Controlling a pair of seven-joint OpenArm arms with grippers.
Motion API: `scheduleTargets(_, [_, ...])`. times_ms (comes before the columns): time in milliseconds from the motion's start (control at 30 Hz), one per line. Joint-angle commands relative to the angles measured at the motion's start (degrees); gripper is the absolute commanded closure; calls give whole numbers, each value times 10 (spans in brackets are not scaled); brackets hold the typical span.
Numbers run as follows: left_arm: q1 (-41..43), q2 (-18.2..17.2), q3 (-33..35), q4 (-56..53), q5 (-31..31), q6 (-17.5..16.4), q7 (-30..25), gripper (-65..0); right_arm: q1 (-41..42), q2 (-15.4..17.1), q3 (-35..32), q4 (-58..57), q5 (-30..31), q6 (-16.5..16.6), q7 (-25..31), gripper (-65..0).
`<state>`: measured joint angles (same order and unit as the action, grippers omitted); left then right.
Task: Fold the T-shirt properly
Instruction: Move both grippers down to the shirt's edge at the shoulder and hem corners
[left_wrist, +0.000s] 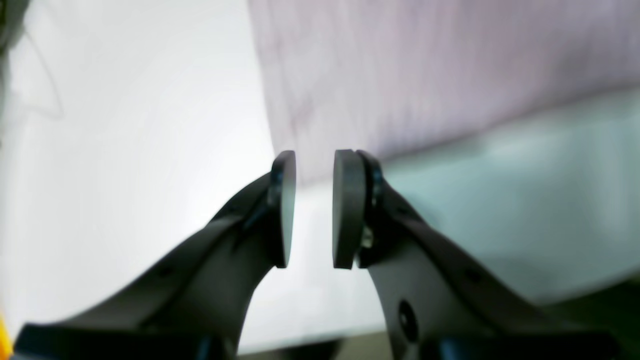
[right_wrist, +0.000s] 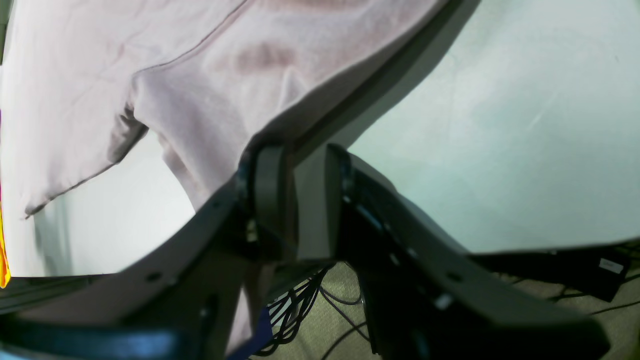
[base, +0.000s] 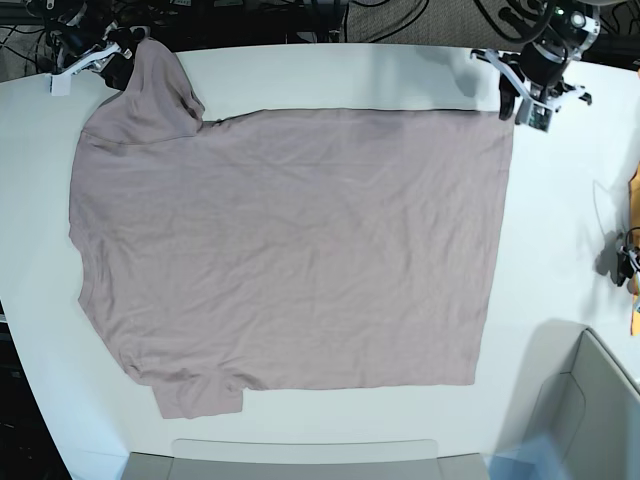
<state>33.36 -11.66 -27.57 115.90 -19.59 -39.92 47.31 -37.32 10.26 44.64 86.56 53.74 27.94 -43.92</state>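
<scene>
Flat on the white table (base: 560, 220), the dusty mauve-pink cotton T-shirt (base: 290, 250) spreads between 2 grippers: left gripper (left_wrist: 314, 207) open just beside its corner, right gripper (right_wrist: 295, 200) partly open above its sleeve.

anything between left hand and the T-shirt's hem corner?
Nothing. In the left wrist view, only bare white table shows between the open left hand and the T-shirt corner just beyond it.

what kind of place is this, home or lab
Most likely a robotics lab or test bench: a T-shirt lies spread on a plain white table, two robot arms sit at its far edge, and loose cables trail over the floor.
</scene>
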Motion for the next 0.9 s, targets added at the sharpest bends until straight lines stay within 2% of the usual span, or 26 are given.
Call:
scheduleTargets(0, [-5,-13,-25,11,-43,-1,16,-142,-7,6,0,1,-29,-9,-22,-146])
scheduleTargets(100, [-40,-18,-87,1,-110,-1,83,-143,-9,6,0,1,-29,-8,-22,-146])
scheduleTargets(300, [-95,-19,-95,-65,-88,0,138,-144,-7,6,0,0,-29,-8,-22,-146])
scheduleTargets(567, [-109,-21,-95,-215,-85,-1,136,-144,-7,6,0,1,-29,-8,-23,-146])
scheduleTargets(867, [-110,-16,-44,-224,-88,-1,136,-144,1,6,-10,1,-29,-8,-24,-146])
